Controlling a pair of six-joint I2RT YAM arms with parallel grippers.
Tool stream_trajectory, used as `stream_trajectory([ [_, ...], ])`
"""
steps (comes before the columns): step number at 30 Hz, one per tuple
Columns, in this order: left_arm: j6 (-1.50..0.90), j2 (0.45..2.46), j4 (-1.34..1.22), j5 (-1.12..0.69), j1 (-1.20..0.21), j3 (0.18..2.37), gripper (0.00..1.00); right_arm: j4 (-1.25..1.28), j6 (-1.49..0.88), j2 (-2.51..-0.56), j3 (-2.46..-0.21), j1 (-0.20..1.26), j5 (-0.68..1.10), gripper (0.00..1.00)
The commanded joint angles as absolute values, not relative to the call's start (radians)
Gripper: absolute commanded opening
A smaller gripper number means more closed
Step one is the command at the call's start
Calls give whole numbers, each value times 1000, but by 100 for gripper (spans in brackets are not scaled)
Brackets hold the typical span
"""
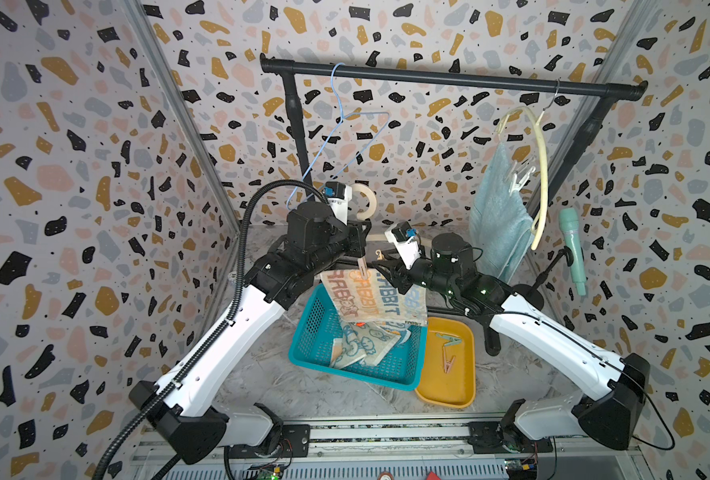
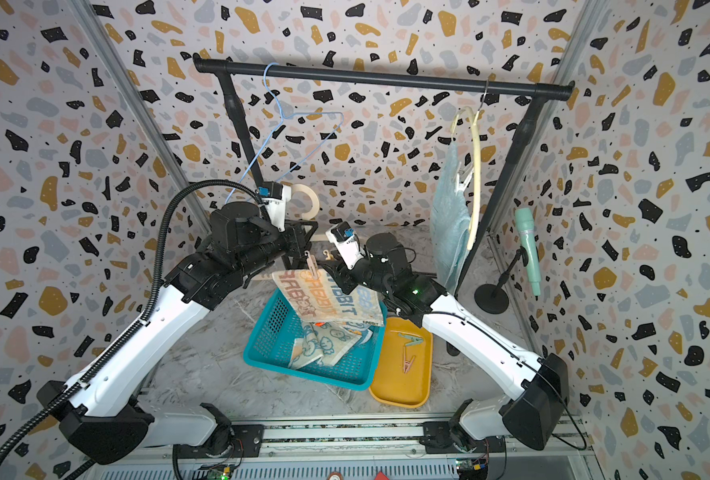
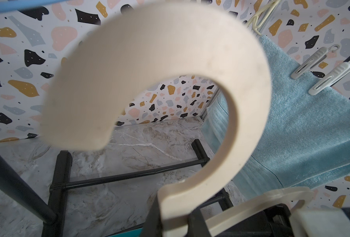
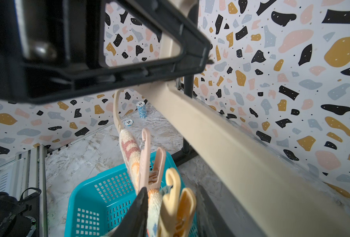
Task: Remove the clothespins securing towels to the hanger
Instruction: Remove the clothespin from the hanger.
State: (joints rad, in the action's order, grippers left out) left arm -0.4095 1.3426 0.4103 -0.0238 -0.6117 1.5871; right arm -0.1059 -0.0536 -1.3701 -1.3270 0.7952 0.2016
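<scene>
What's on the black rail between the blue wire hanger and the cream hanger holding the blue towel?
Nothing: that stretch of rail is bare in both top views.

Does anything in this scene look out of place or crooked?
Yes. A microphone on a stand beside the rack and poker chips on the table do not belong with laundry. The empty blue hanger hangs tilted on the rack.

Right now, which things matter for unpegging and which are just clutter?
Job: RABBIT towel, pink peg, orange peg, held hanger, blue towel, white pegs, tray, basket.
Clutter: wire hanger, microphone, poker chips.
</scene>
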Motion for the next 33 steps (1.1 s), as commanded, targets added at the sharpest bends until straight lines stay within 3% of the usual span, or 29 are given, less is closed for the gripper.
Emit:
stream_trajectory([
  [1, -455, 1300, 230, -12, -611, 1587, 0, -155, -62, -1372, -1348, 805, 243, 39],
  [12, -454, 1279, 201, 29, -612, 1568, 0, -192, -48, -1379, -1355, 810, 213, 40],
  [20, -451, 1272, 171, -3, -612, 1564, 0, -226, -20, -1396, -1384, 831, 149, 48],
  [33, -431, 1266, 142, -25, -615, 1541, 0, -244, -1, -1422, -1413, 847, 158, 31],
])
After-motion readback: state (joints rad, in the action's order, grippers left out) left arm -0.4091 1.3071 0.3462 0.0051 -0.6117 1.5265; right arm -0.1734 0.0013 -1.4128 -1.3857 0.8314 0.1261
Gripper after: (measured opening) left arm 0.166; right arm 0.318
